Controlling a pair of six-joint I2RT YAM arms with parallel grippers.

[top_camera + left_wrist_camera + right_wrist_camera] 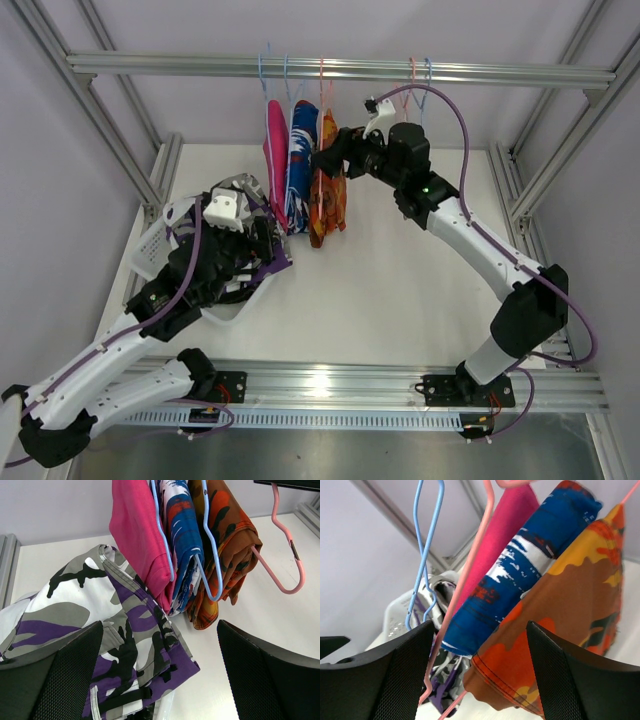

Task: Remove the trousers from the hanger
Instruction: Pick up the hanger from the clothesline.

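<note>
In the white basket (150, 250) at the left side of the table (420, 290): the purple-white trousers (115, 625), heaped and crumpled, lying up against the side nearest the hanging clothes. Rest of the contents hidden under the left arm, so cannot tell.

On the rail (500, 72) across the back: the pink trousers (274, 150), blue-white-red trousers (300, 150) and orange trousers (328, 200), each folded over its own hanger and pressed side by side. Hang with the long axis straight down, flat sides facing left and right. Farther right on the same rail: a bare pink hanger (292, 547) and a bare blue hanger (428, 70).

At the left pincer (159, 645): fingers wide apart, nothing gripped; hovers over the purple-white heap, facing the three hanging pairs. At the right pincer (479, 650): fingers (385, 680) also apart, no cloth pinched; sits close against the orange pair from the right, with orange and blue folds showing in the gap.

Right of the orange pair: bare white table out to the frame posts. Left of the pink pair: tight, with basket and left arm just beside.
</note>
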